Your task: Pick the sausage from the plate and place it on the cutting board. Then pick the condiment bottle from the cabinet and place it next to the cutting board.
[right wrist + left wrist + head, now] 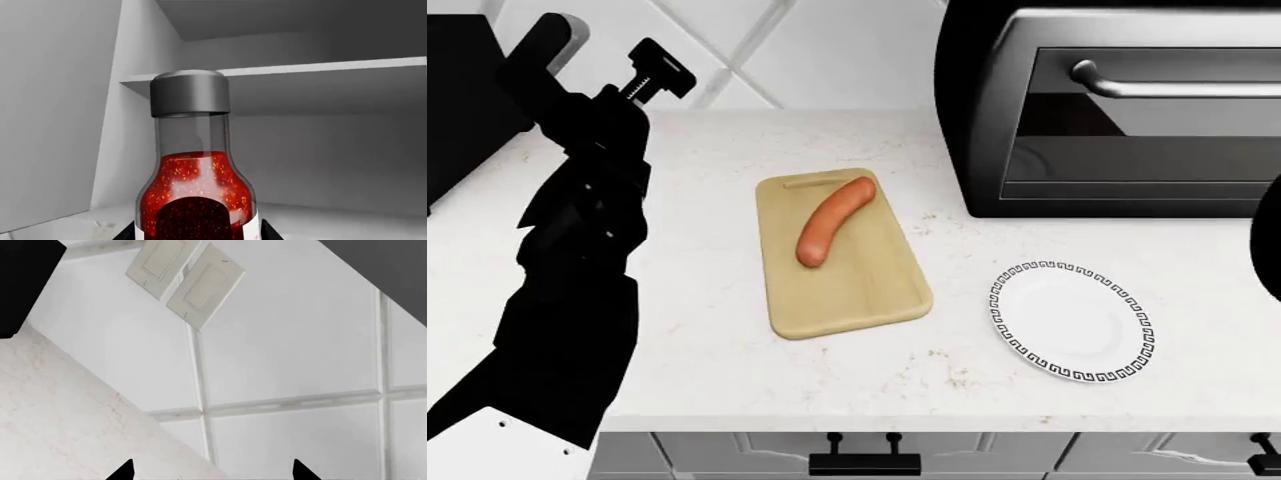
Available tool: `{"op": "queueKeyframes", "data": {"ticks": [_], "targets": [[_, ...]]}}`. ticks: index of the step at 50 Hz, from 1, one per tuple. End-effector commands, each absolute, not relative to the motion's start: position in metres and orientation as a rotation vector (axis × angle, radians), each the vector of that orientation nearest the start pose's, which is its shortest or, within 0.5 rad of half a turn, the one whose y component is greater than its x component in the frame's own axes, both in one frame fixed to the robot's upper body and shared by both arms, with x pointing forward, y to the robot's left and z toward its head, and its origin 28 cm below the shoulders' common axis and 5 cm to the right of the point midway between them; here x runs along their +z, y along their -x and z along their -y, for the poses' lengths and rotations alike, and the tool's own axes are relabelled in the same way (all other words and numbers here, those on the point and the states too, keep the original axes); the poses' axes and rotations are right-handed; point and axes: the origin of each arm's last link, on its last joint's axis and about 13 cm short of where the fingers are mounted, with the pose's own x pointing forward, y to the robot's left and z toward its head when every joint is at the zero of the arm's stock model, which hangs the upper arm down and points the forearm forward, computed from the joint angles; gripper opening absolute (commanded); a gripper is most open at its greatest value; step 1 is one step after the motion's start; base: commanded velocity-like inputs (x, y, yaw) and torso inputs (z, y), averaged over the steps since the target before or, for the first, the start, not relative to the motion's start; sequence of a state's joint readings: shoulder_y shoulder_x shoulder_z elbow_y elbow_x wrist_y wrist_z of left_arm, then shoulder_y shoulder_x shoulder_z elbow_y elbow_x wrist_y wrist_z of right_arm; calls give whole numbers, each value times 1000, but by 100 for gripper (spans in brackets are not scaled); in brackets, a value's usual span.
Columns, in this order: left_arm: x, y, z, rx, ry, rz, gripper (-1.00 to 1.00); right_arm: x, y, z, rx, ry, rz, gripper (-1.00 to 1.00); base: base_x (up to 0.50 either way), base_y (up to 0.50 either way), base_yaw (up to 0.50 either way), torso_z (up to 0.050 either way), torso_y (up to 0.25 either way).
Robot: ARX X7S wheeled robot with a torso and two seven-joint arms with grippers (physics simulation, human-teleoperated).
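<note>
As seen from the head camera, largest first: white stone counter (707, 340), with black toaster oven (1121, 100) at 1 o'clock against the tiled wall (814, 50). Left arm up along 9 to 10 o'clock, left gripper (662, 76) raised near the wall; in the left wrist view, left gripper's two dark tips wide apart, holding nothing, facing tile and two wall outlets (187, 280). Cutting board (843, 258) at centre, slot handle toward 12 o'clock. Plate (1074, 320) at 4 o'clock from the board, well apart from it. Sausage (833, 222) lying on the board's far half, tilted from 7 to 1 o'clock. In the right wrist view, an open cabinet (320, 155) with one shelf (300, 67); condiment bottle (195, 165) upright inside, very close, grey cap on. Right gripper (198, 236) with a dark tip showing either side of the bottle's body; cannot tell whether pressed onto it or merely straddling.
</note>
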State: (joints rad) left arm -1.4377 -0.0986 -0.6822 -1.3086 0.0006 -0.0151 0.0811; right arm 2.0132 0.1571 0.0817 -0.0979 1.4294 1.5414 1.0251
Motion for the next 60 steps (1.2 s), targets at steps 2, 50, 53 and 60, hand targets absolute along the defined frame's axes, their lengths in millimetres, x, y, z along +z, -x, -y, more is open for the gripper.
{"op": "queueKeyframes", "data": {"ticks": [2,50,53,60], "targets": [[235,-438,-260,143,638,165,100,474,-169,84,294,-72,526,-100,0,0,0,0,0],[235,-438,-259,139,624,158,100,344,-146,110,255,-51,165,-100,0,0,0,0,0],[235,-438,-259,139,624,158,100,335,-148,112,255,-71,155,-100,0,0,0,0,0],[235,-438,-259,138,624,158,100,314,-153,117,256,-127,143,-100,0,0,0,0,0]]}}
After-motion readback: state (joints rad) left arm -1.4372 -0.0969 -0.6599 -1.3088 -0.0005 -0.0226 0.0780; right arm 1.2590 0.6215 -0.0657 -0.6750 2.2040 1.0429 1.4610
